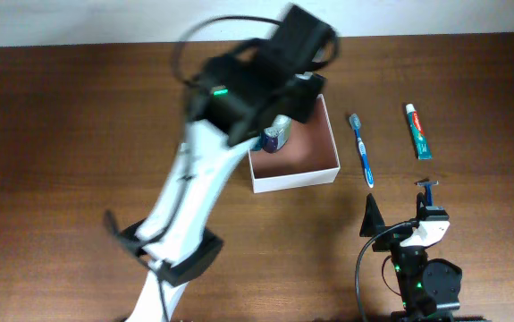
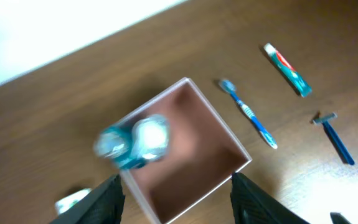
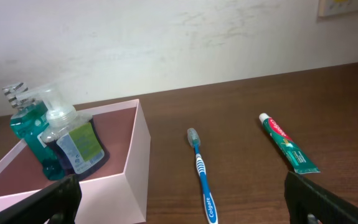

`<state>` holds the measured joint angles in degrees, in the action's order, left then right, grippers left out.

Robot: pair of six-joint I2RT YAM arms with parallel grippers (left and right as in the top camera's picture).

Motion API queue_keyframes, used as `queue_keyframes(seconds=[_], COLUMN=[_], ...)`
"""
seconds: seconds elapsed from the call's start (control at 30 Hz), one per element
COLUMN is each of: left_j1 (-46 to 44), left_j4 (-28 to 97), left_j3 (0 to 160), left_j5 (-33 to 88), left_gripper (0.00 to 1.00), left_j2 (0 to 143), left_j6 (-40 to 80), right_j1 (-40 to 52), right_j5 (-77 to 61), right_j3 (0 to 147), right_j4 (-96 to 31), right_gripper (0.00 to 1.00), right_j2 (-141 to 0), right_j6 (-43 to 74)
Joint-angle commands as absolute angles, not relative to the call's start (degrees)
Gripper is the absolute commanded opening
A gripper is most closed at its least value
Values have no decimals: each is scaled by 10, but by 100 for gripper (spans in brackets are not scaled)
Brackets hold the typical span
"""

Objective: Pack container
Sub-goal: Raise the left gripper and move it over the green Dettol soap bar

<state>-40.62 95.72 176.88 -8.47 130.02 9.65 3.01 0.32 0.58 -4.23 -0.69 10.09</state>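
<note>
Closest to the overhead lens is the white-and-black left arm, blurred, its wrist hanging over the square white-walled container with the reddish-brown inside. That container sits mid-table, nearer the far edge than the near one. From the left wrist view, the left jaws are spread wide with nothing between them.

Inside the container, against the wall on the left arm's side, stand a teal liquid bottle with a clear cap and a pump bottle with a green label, touching each other. I judge that a bottle drop is ending here and that the packing is partway done.

Three things lie flat on the brown wooden table toward its right edge. They are a blue-and-white toothbrush just beside the container, a green-and-white toothpaste tube farther out, and a blue razor near the right arm. The right jaws are released too, empty, facing the toothbrush.

Next, a small pale object beside the container wants a flat pinch close to the table. The left arm blocks the way over the container. That small pale object beside the container is too blurred to name.
</note>
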Motion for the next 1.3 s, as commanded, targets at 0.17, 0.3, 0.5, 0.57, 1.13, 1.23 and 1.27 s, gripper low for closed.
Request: queue_keyframes(seconds=[0.17,0.3,0.5,0.57,1.13,1.23,1.27], left_j1=[-323,-272,-203,-183,-140,-133,-129], left_j4=[967,967,967,967,738,705,697], left_j3=[1768,1720,1541,1481,1053,1009,999], left_j5=[-122,-125,-84,-83,-26,-23,-22], left_gripper=[79,79,86,87,87,87,87], left_j2=[1211,1187,1140,1133,1134,1134,1135], left_j6=[72,73,98,111,110,110,110], right_j1=[34,34,34,34,34,34,34], right_j5=[2,2,2,2,2,2,2], right_j3=[3,3,3,3,3,3,3], right_j4=[-46,-46,-46,-46,-46,-46,-46], right_gripper=[98,98,98,98,98,98,98], right_j2=[-3,-3,-3,-3,-3,-3,-3], right_j6=[99,99,99,99,99,99,99])
